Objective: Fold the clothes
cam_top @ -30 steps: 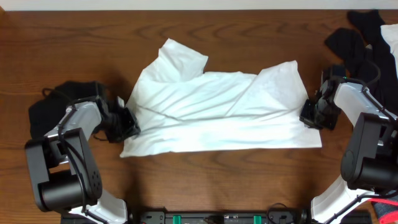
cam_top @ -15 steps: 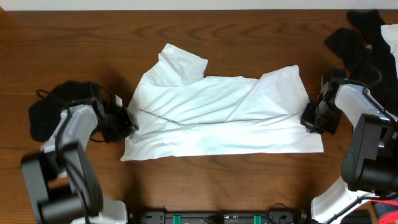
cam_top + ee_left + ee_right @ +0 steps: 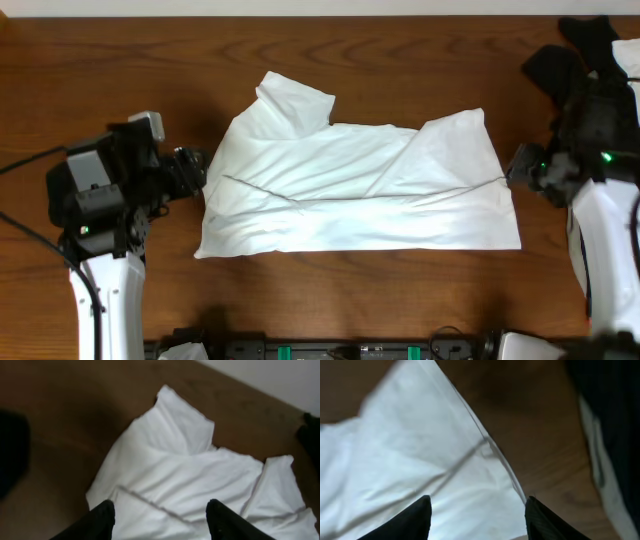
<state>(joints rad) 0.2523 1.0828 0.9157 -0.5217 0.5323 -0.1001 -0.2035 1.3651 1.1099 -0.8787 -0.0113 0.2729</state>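
The left gripper (image 3: 196, 170) hangs with its jaws spread and nothing between them. In the left wrist view the left gripper (image 3: 161, 521) shows both dark fingers (image 3: 102, 517) apart above white cloth. Out to its left a black garment (image 3: 10, 450) lies on the brown table (image 3: 400, 50), blurred at the frame's edge.

Directly ahead of this gripper, starting well below its tips, the white T-shirt (image 3: 360, 185) lies spread as a wide band, with one sleeve poking out at its far left corner (the fingers do not touch the cloth). A long crease runs across the white T-shirt (image 3: 190, 475).

At the shirt's other end the right gripper (image 3: 520, 170) hovers well above the cloth's edge, jaws likewise apart and empty. In the right wrist view the white T-shirt (image 3: 410, 450) fills the space ahead of the right gripper (image 3: 477, 520). Beyond and to its right, black garments (image 3: 575, 65) are heaped near the table corner.
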